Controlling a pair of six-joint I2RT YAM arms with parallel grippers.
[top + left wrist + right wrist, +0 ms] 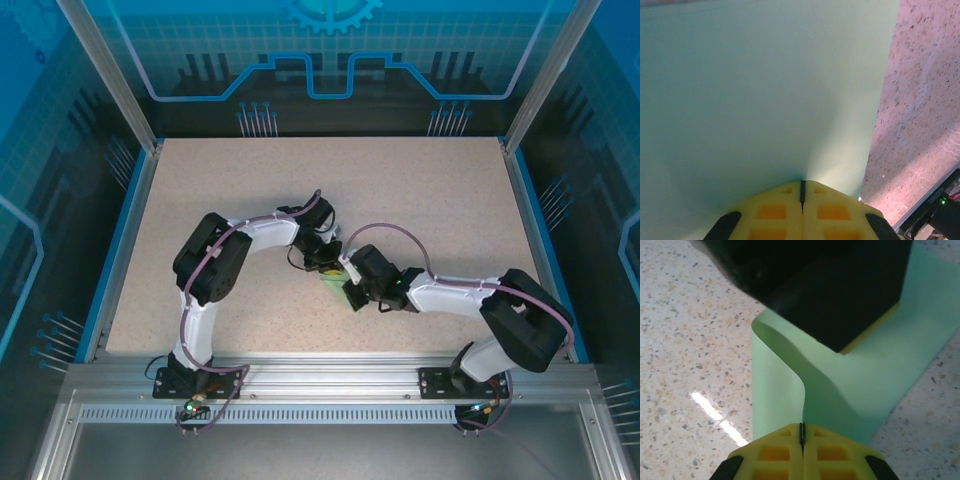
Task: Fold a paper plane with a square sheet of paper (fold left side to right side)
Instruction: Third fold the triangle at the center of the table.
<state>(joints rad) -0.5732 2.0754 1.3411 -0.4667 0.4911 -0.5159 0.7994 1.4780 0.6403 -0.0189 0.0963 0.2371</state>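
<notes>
So at the middle of the table we hold the square sheet of paper mid-fold — right gripper clamped on its curled edge, left gripper shut against it — every crease apparently yet to come.

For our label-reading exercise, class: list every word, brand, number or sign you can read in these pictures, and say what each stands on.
No text can be read for certain.
Small white lettering on the black bar in the left wrist view: too small and blurred to read.
Square sheet of paper: plain, no print.
Back wall: a gear and circuit-line graphic, no words.
</notes>
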